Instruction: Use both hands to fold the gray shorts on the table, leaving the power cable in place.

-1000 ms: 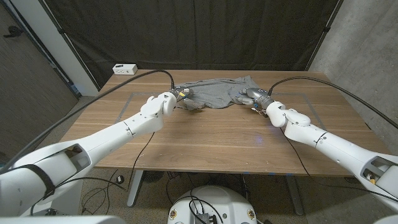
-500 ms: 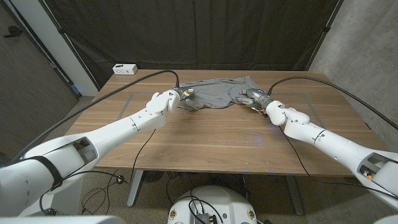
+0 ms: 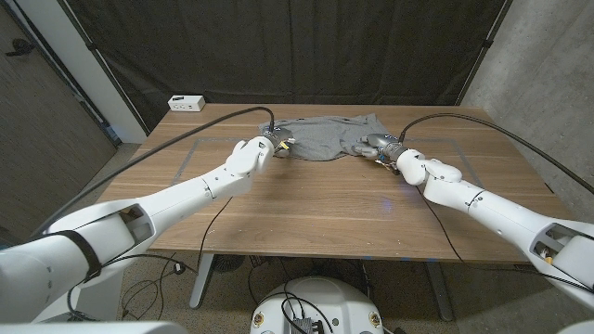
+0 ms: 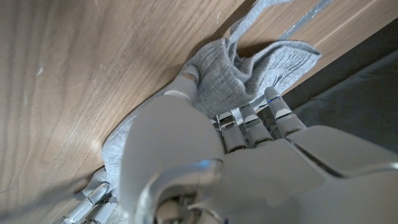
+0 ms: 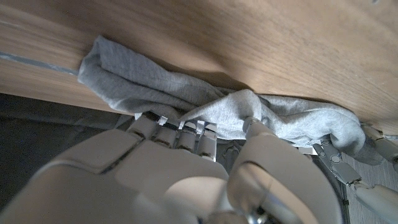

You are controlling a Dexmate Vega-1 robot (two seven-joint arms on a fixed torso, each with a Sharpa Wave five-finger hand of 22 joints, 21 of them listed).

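gray shorts (image 3: 325,136) lie bunched at the far middle of the wooden table (image 3: 316,204), between the two hands. left hand (image 3: 263,147) is closing on the near left edge — the wrist view shows fingers (image 4: 245,121) still part open around a wad of knit cloth. right hand (image 3: 385,148) holds the near right edge, fabric gathered over its fingers (image 5: 180,134).

cloth looks like soft, light jersey, matte, with a ribbed hem; limp, it will likely sag and crease wherever unsupported, and probably drag a little on the wood grain. best hold, i judge, is at the corners or hem, both sides level, so the fold lands flat.

dark cables (image 3: 186,130) arc over the table beside each arm; a white box (image 3: 187,102) sits at the far left corner.
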